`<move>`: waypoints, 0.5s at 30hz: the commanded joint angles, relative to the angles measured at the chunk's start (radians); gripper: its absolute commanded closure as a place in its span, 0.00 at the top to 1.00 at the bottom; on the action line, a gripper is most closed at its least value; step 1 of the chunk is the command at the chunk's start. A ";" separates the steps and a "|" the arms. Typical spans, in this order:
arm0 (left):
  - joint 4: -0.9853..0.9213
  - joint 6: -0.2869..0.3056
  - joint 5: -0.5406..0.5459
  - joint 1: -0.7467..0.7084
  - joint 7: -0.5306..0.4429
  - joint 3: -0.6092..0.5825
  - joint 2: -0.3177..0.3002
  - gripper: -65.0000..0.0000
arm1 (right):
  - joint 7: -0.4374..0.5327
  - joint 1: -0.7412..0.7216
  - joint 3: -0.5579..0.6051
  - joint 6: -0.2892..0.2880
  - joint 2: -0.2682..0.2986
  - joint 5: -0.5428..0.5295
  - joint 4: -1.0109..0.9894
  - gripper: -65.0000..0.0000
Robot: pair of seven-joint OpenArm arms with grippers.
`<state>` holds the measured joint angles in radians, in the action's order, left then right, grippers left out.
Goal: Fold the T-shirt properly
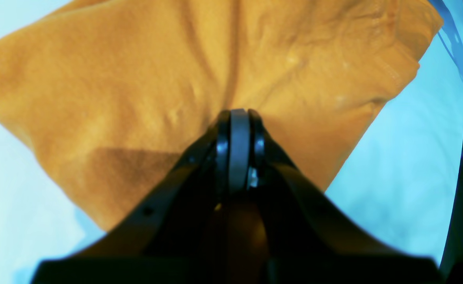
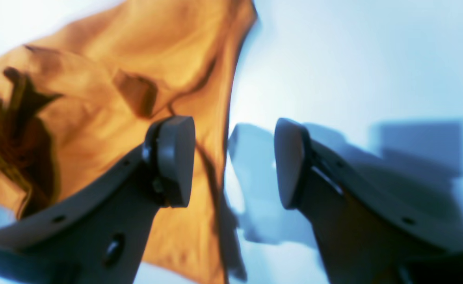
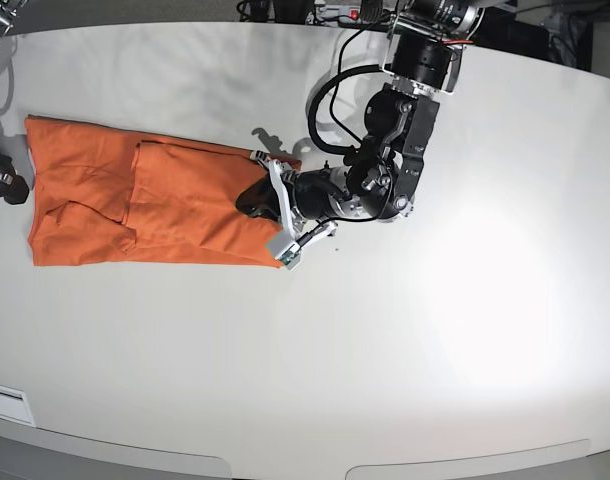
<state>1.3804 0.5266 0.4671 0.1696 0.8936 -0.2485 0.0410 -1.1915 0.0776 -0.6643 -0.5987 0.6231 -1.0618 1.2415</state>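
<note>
Right pincer (image 2: 231,161) gapes wide; left pincer (image 1: 239,118) is clamped tight.

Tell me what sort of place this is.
Probably a robotics lab: a cabled robot arm works over a large white table, an orange T-shirt lies spread on it, and equipment crowds the table's far edge.

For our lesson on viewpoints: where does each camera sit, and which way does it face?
Left wrist: on the left arm, facing along the shut left gripper onto the T-shirt.
Right wrist: on the right arm, facing past the open right gripper at T-shirt and table.
Base: overhead, facing down; both arms show.
All share the T-shirt.
</note>
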 commanded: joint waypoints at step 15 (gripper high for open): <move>0.016 -0.019 0.024 0.025 0.053 0.001 -0.002 0.00 | -0.038 0.030 -0.010 -0.099 -0.086 -0.218 -0.153 0.53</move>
<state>1.3823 0.5152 0.5014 0.1783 0.9287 -0.2485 0.0399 -1.2068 0.1120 -0.6716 -0.7017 0.5217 -1.3037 1.0813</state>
